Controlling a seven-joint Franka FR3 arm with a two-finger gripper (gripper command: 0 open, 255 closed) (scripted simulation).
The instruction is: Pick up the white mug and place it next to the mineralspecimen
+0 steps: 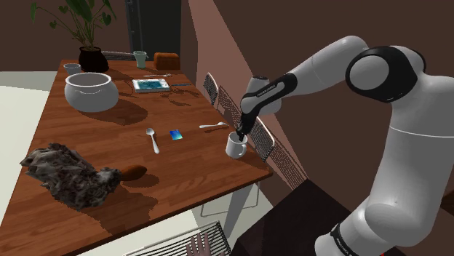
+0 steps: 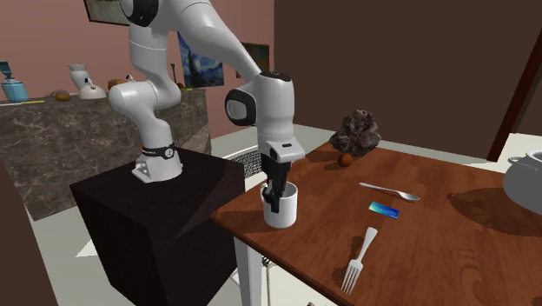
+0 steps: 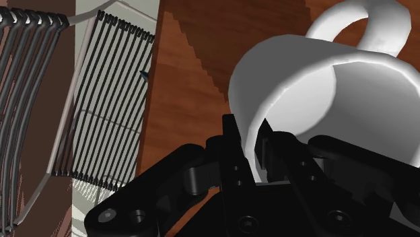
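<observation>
The arm [image 1: 393, 145] was cut off in two views: its base ran off the shoulder view's lower edge, and its upper links left the second exterior view at 12 o'clock. From the black stand [image 2: 148, 226] it rose, bent over at the elbow and brought its wrist down nearly upright at the bench's near corner.

The bench [image 1: 109, 138], of brown wood, was cropped at 3 o'clock in the second exterior view. The specimen [image 1: 69, 174], a dark grey, ragged lump, lay well apart from the mug, at about 9 o'clock from it in the shoulder view and at about 1 o'clock in the second exterior view. A small brown thing [image 1: 132, 171], too small to name, lay just beside the specimen. A white pot [image 2: 524, 178] was half cut off by the second exterior view's right edge.

The mug [image 1: 236, 147], white, stood upright at the bench corner nearest the stand. Its base touched the wood. In the wrist view the mug's handle and far wall were cropped and its base was hidden.

The jaws were nearly closed, pinching the mug's rim wall, one of the fingers [image 3: 229, 151] outside and the other inside.

Between mug and specimen lay a spoon [image 1: 152, 140] and a blue card [image 1: 175, 134].
</observation>
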